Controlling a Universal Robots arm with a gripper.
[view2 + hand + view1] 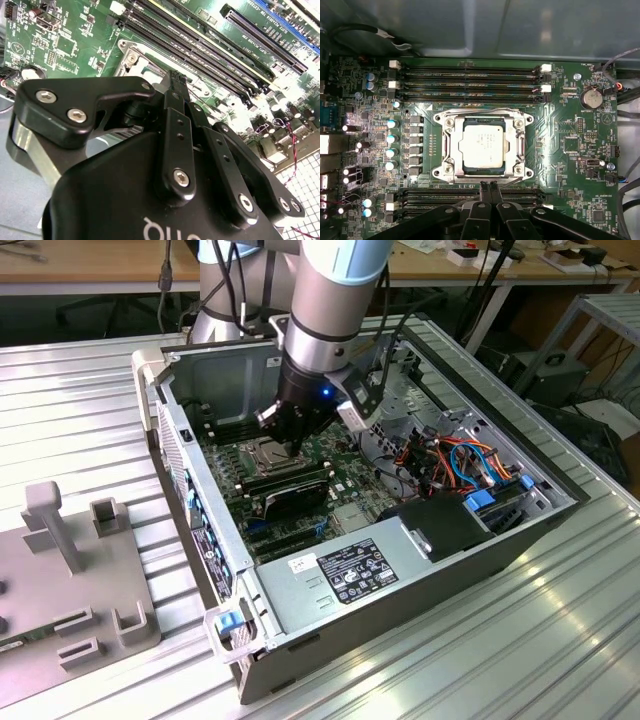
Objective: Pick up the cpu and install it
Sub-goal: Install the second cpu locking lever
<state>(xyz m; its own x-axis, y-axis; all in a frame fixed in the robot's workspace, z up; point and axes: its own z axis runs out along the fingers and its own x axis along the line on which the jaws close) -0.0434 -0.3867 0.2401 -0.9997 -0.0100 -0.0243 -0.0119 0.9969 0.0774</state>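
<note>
Silver-grey cpu (484, 149) lies flat inside the socket frame (482, 173) on the green motherboard (570, 125).

Gripper (489, 186) hangs just beside the socket frame's edge, its two black fingers (484, 192) pressed together with nothing between them, clear of the cpu. Long black memory slots (470, 82) run along the far side of the socket frame, and more lie on the gripper's side. In the exterior view, the gripper (290, 445) reaches down into the open computer case (400, 570), above the motherboard.
</note>
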